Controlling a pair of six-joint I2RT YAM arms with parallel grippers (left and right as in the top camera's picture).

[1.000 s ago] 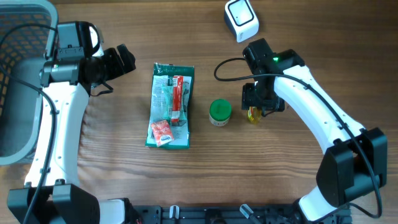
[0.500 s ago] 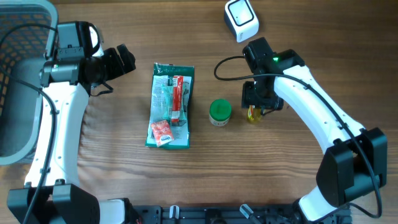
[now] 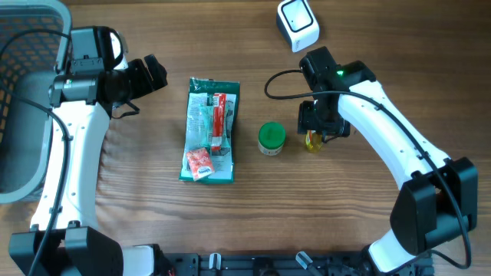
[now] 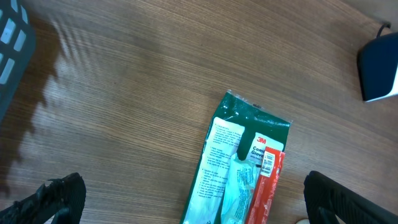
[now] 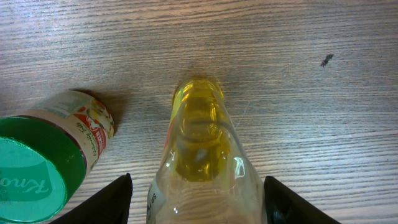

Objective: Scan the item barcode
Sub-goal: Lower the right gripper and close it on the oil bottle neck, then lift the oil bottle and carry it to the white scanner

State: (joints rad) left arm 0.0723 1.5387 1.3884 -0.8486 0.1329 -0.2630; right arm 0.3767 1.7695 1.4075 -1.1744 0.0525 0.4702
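A small clear bottle of yellow liquid [image 5: 199,143] stands upright on the wooden table, its top pointing towards the right wrist camera. My right gripper [image 5: 198,186] straddles it, open, with a gap showing on each side between fingers and glass. From overhead the bottle [image 3: 312,140] peeks out under that gripper [image 3: 318,130]. The white barcode scanner [image 3: 297,23] sits at the table's far edge. My left gripper [image 4: 193,186] hangs open and holds nothing above the table, near the top of a green packet [image 4: 239,168].
A green-lidded jar [image 3: 271,138] stands just left of the bottle, close to my right gripper's left finger [image 5: 106,199]. The green packet [image 3: 209,130] lies mid-table. A grey basket [image 3: 23,92] fills the left edge. The scanner's dark side [image 4: 379,68] shows in the left wrist view.
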